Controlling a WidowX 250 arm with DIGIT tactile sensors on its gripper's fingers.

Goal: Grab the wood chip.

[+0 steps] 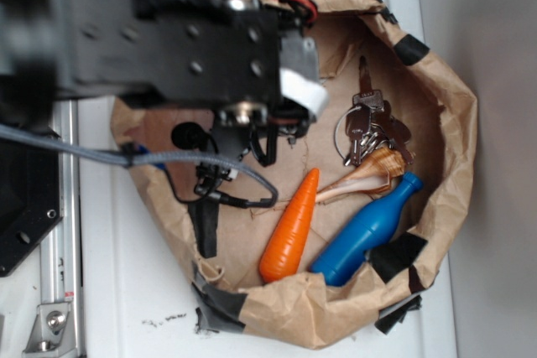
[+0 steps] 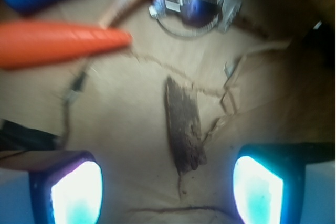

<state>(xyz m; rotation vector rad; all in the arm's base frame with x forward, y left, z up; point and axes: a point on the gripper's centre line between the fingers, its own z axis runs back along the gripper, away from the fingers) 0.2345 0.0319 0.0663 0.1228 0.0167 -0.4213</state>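
- Spread wide, my gripper (image 2: pixel 167 190) has one lit finger pad (image 2: pixel 76 192) at either lower corner of the wrist view, with nothing held between them.
- In the gap, lying flat on the brown paper (image 2: pixel 126 108), is the wood chip (image 2: pixel 184 127): rough and grey-brown, with its pointed end aimed away from me and its broad end nearest my fingers.
- Neither pad touches the chip.
- From the exterior view my arm (image 1: pixel 168 39) covers the upper left part of the paper-lined basket (image 1: pixel 453 123), and the chip is hidden beneath it.
- An orange carrot (image 1: pixel 291 228) lies near the basket's lower rim, with a blue bottle (image 1: pixel 369 232) beside it.
- A seashell (image 1: pixel 369 173) and a bunch of keys (image 1: pixel 369 127) sit toward the right rim.
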